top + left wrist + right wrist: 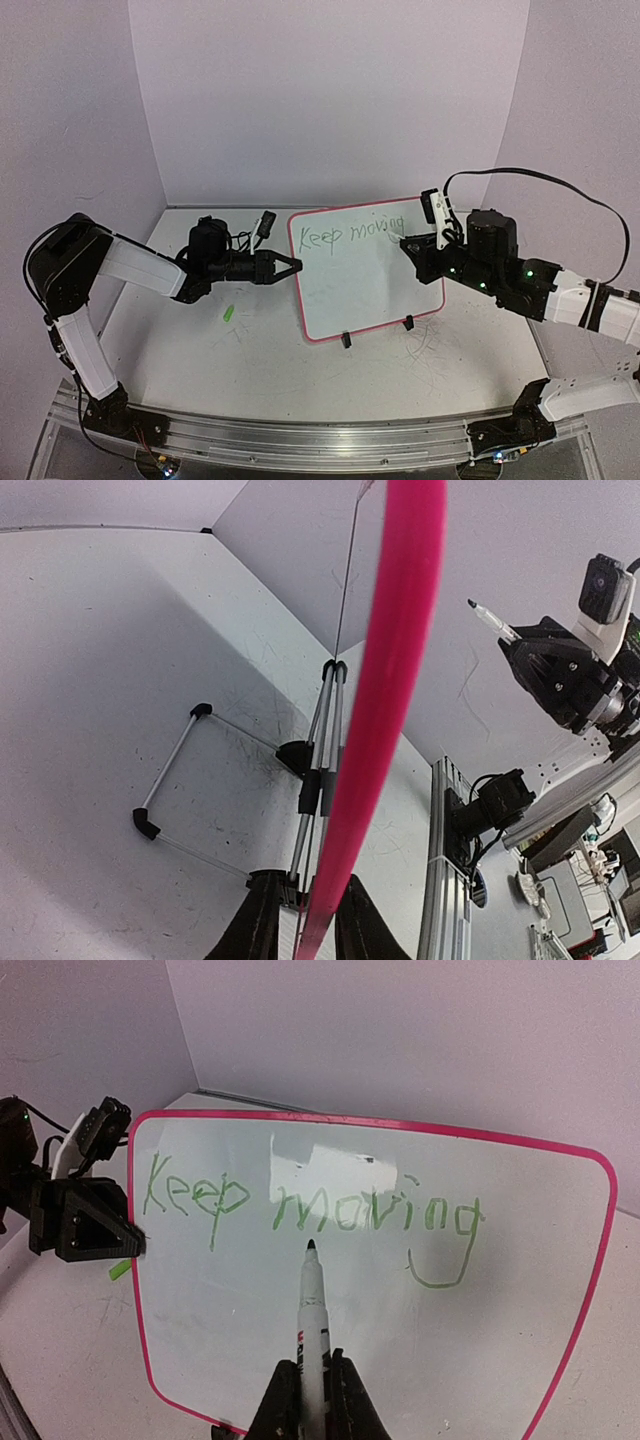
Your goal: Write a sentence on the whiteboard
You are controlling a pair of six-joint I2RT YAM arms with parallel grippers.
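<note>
two words of the sentence (320, 1205), "keep moving", are on the whiteboard (370, 290), standing on the surface (200, 350). your left hand (288, 267) pinches its frame edge to steady it; your right hand (310, 1395) grips the marker (313, 1305), tip below "moving", likely for "upward".

Left fingers (258, 925) clamped, right fingers (282, 1405) clamped, facing each other

Soft, even light; glare patch on the whiteboard (430, 1350) — in the left wrist view it blurs, edges bent.
</note>
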